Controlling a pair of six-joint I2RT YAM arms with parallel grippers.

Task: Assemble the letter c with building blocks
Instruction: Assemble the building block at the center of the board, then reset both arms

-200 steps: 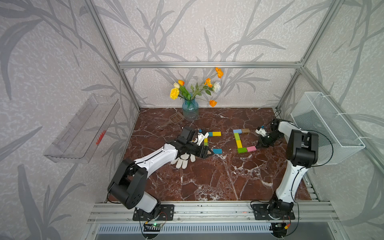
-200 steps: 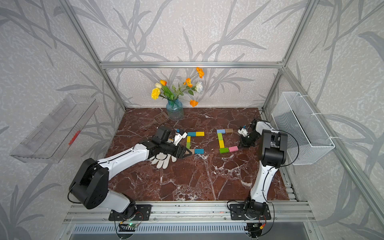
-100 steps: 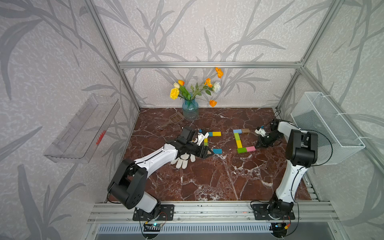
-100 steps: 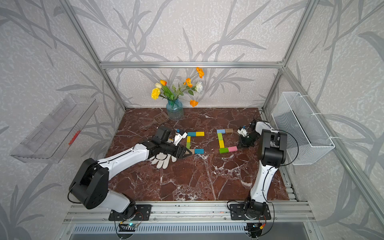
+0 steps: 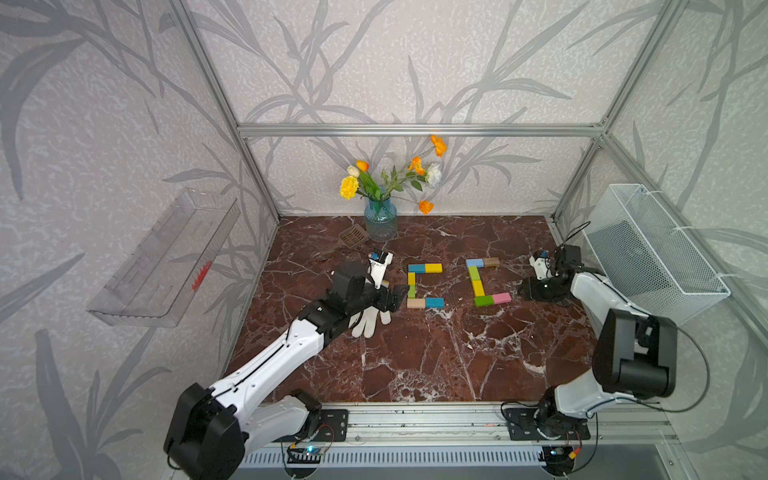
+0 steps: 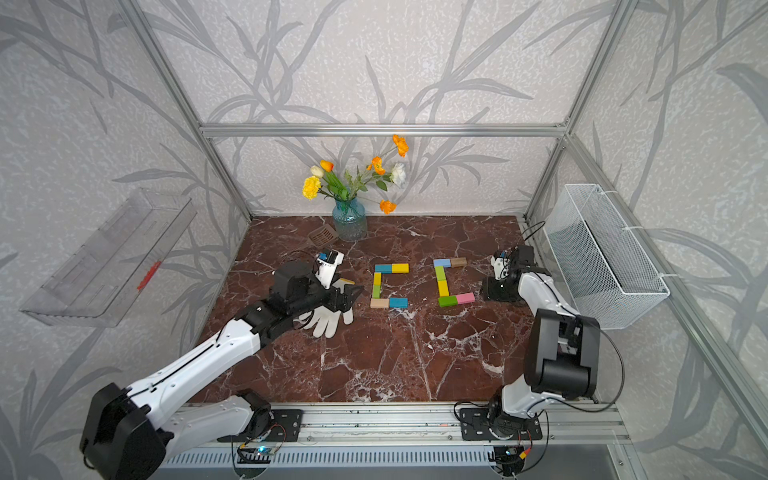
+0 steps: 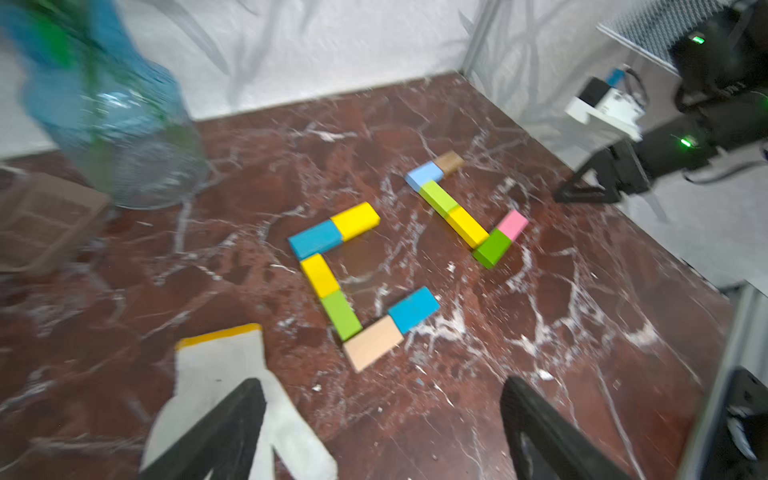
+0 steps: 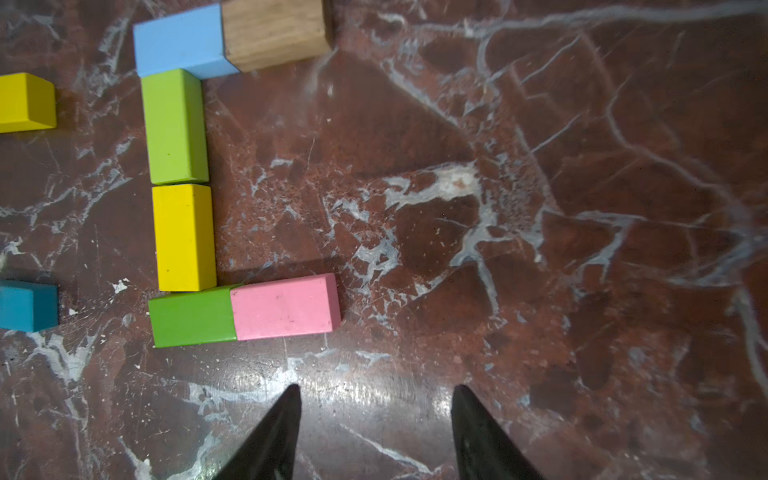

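Both grippers are opening. The left gripper (image 7: 382, 384) has opened its fingers wide and holds nothing. It has pulled back and now hangs over the glove (image 5: 368, 322). The right gripper (image 8: 374, 388) was shut a moment ago. Now it is partly open and empty, near the pink block (image 8: 286, 305). The blocks (image 6: 400, 268) lie flat on the table (image 5: 415, 353) in two shapes, the left C (image 5: 411, 284) and the right C (image 5: 476, 282). Both look whole, so the job seems done.
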